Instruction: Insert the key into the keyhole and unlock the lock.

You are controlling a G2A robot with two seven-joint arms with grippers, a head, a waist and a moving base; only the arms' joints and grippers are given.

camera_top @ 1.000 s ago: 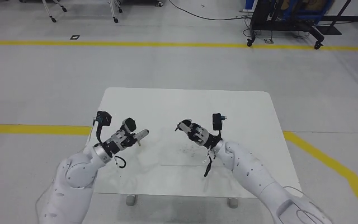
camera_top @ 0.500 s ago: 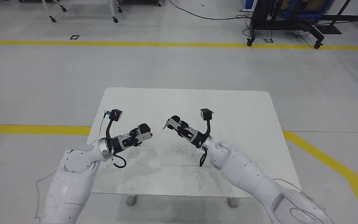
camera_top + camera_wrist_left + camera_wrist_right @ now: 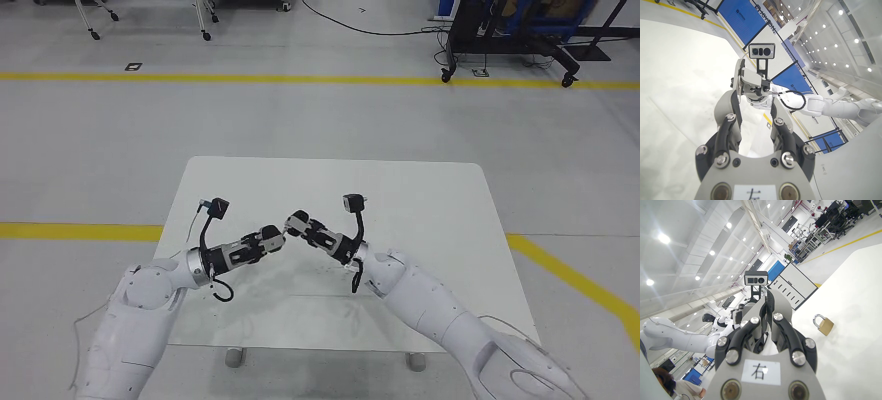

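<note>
Claws hang nearly tip to tip above the middle of the table [image 3: 420, 190], one reaching in from each side. The left claw [image 3: 755, 98] is about half open: its two black-padded fingers [image 3: 735, 106] stand well apart with nothing between them. Facing it, just ahead, the right claw [image 3: 768, 296] is pressed together on a thin, flat, silvery key [image 3: 739, 87]. The key's pointed end sits just beside the tip of one left finger — whether the two touch I cannot tell. In the right wrist view that claw's pads lie almost flush, with only a sliver of gap. The brass lock [image 3: 824, 325] lies on the tabletop, apart from both claws — its silver shackle loops up from the body and looks closed.
</note>
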